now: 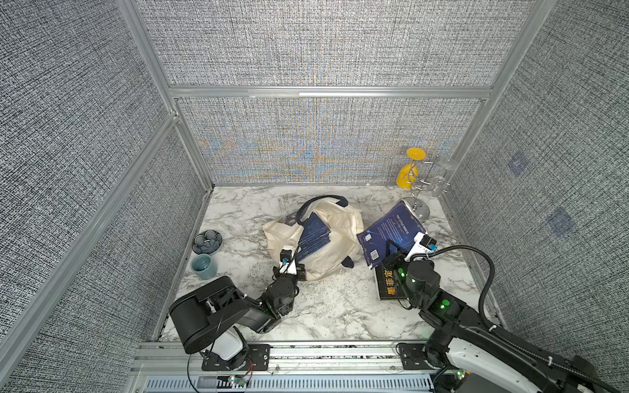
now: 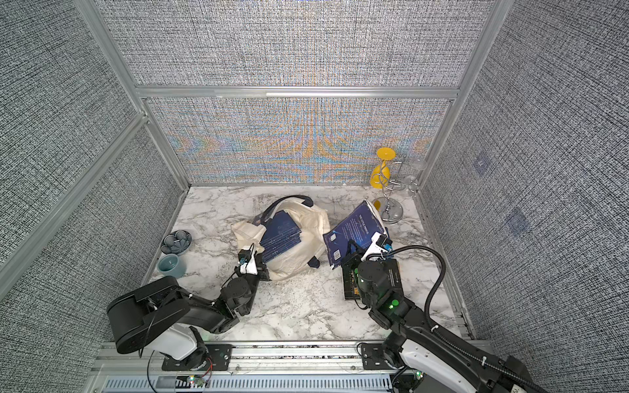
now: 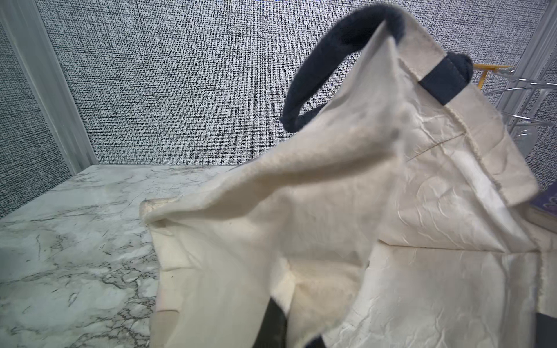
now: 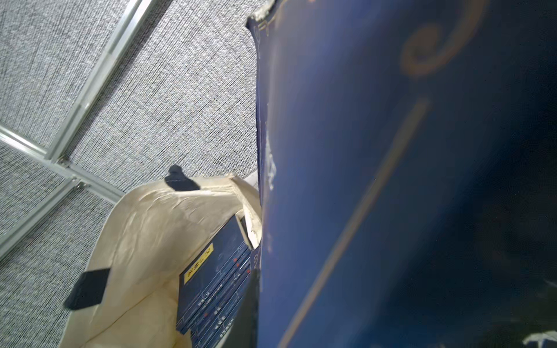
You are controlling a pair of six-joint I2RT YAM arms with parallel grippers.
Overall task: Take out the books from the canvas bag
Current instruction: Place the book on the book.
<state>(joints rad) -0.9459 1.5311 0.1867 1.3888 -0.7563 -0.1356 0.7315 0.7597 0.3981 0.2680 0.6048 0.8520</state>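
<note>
pinches canvas bag (image 1: pixel 343 217) hem with left gripper (image 1: pixel 300 271), tips hidden under fabric | clamps tilted book (image 1: pixel 391 228) in right gripper (image 1: pixel 392 253), blurred close-up at wrist | shows books (image 1: pixel 315 234) stacked in bag mouth | marble worktop (image 1: pixel 340 306), grey woven walls (image 1: pixel 306 51)

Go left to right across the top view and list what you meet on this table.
Blue cup → canvas bag → lifted blue book → clear glass. Left out because they overlap others: flower dish, black book, yellow glass.
</note>
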